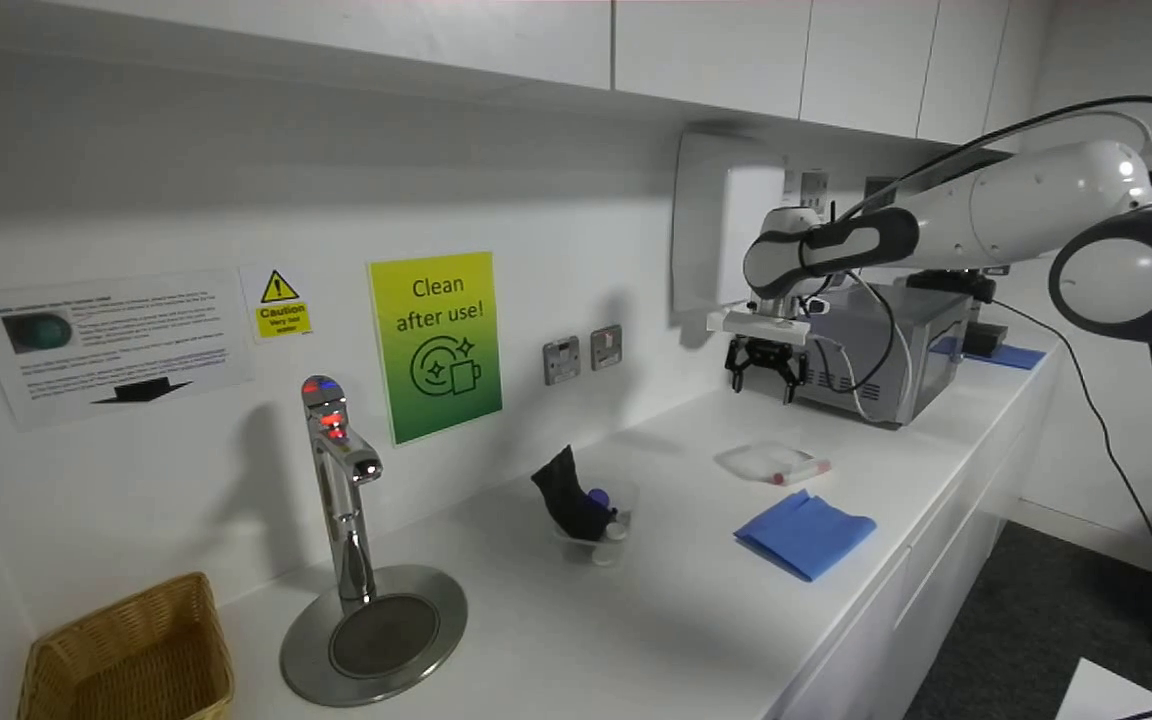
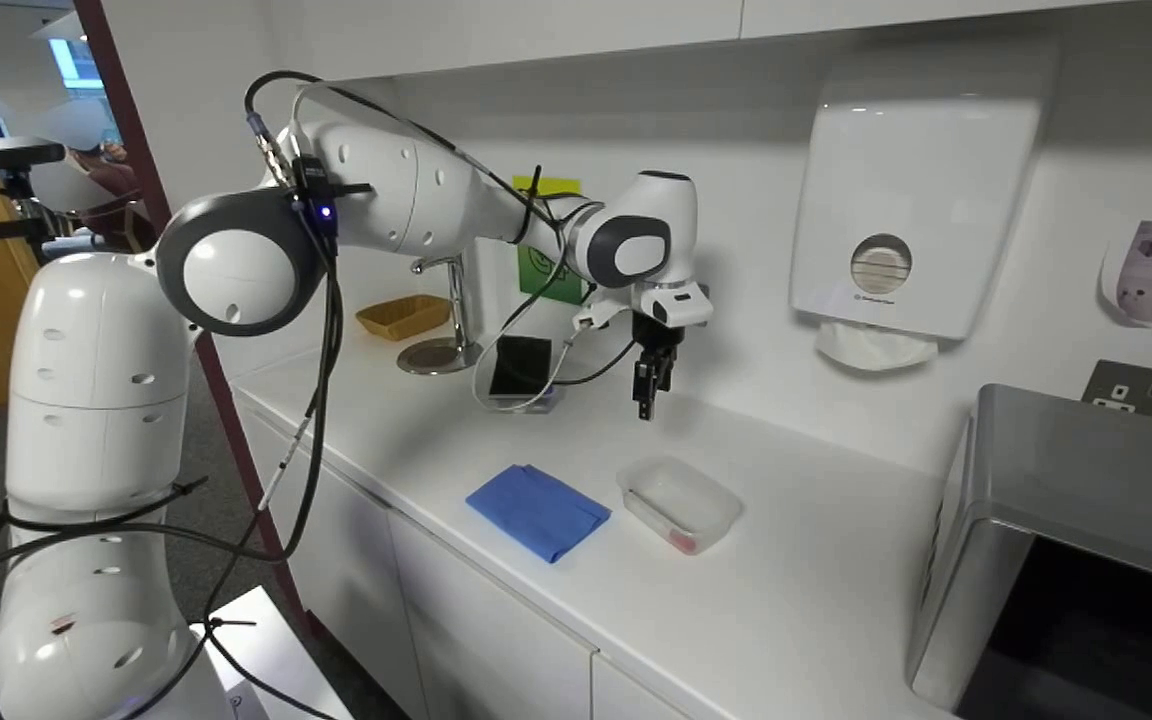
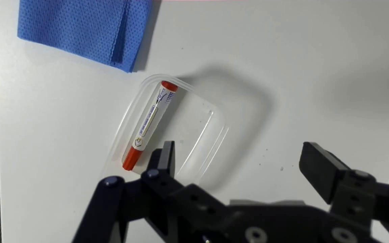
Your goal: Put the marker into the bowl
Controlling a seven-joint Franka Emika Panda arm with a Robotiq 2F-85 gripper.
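Fingers [image 3: 322, 170] stand apart, clear of bowl's rim [image 3: 162, 77]

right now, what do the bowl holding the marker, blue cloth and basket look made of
Bowl: probably plastic, glossy; it is see-through with bright highlights. Blue cloth: fabric, possibly nonwoven, matte, with a dimpled texture. Basket: likely wicker, dull, with visible weave.
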